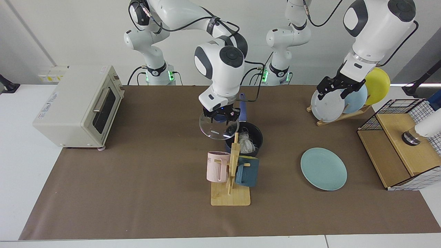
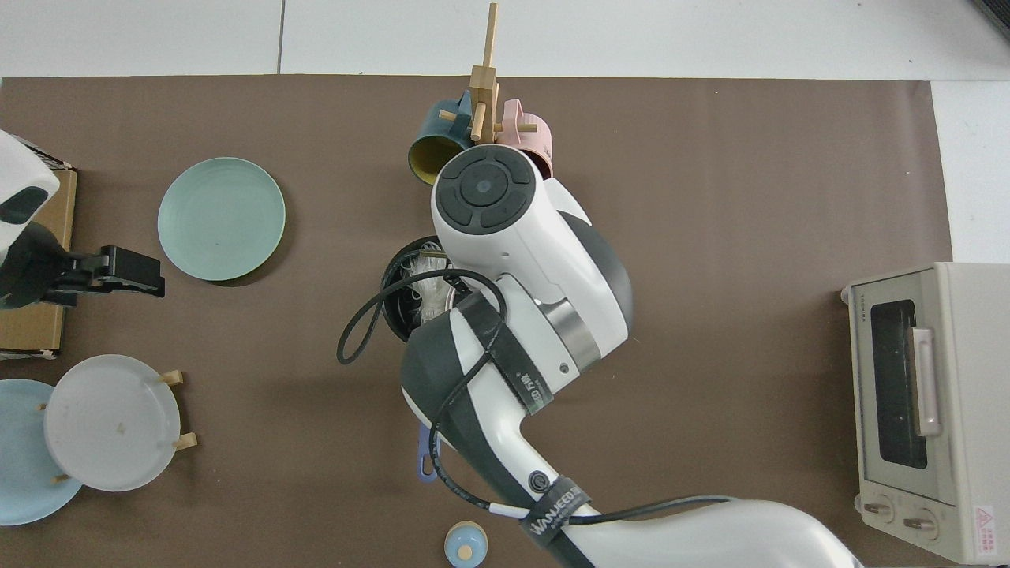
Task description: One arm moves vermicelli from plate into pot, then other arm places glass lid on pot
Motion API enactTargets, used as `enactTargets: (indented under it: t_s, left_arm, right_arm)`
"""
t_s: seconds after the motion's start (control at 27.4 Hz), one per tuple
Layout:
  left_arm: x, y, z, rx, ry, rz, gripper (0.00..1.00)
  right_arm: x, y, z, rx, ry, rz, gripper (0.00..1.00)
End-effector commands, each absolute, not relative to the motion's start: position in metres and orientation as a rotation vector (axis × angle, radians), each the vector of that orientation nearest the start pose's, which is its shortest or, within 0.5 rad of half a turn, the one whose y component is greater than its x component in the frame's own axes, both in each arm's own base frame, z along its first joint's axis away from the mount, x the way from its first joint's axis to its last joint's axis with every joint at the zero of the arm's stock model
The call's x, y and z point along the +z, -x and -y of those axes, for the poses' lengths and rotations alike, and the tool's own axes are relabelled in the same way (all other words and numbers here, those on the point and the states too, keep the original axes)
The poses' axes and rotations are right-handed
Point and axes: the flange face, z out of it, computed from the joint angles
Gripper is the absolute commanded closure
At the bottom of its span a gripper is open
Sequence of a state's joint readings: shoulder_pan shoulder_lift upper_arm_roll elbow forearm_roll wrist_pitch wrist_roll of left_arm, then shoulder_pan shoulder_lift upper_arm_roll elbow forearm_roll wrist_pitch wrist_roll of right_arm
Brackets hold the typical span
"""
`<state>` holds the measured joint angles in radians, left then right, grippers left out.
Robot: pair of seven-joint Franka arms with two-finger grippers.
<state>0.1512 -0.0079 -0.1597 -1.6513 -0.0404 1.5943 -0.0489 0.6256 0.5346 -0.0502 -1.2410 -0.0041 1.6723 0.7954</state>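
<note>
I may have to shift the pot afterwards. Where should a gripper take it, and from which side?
Probably by the pot's long blue-purple handle, from above: it sticks straight out toward the arms' bases, clear of the mug stand.

White arm covering most of the pot, vermicelli peeking out, teal plate well apart

The mug rack is crowding the pot at its 6 o'clock in the facing view, and the pot's handle is blocking 12 o'clock. Bare brown mat is lying open at 9 o'clock, and more toward the plate at 3 o'clock.
</note>
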Motion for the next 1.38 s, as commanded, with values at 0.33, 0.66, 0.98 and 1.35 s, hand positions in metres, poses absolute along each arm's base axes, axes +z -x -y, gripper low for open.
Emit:
enactTargets:
  t_s: [0.33,0.66,0.98,1.35]
  left_arm:
    - [0.599,-0.552,0.008,0.095,3.185,0.068,0.0]
    - [0.599,-0.552,0.008,0.093,3.185,0.07,0.0]
    - [0.599,-0.552,0.008,0.09,3.186,0.068,0.0]
    - [0.599,-0.552,0.008,0.088,3.186,0.068,0.0]
  right_arm:
    - [0.428,-0.608,-0.441,0.042,3.172,-0.391,1.0]
    - [0.426,-0.603,-0.452,0.05,3.154,-0.373,1.0]
    - [0.413,-0.6,-0.464,0.102,3.117,-0.361,1.0]
    - [0.404,-0.599,-0.472,0.094,3.099,-0.346,1.0]
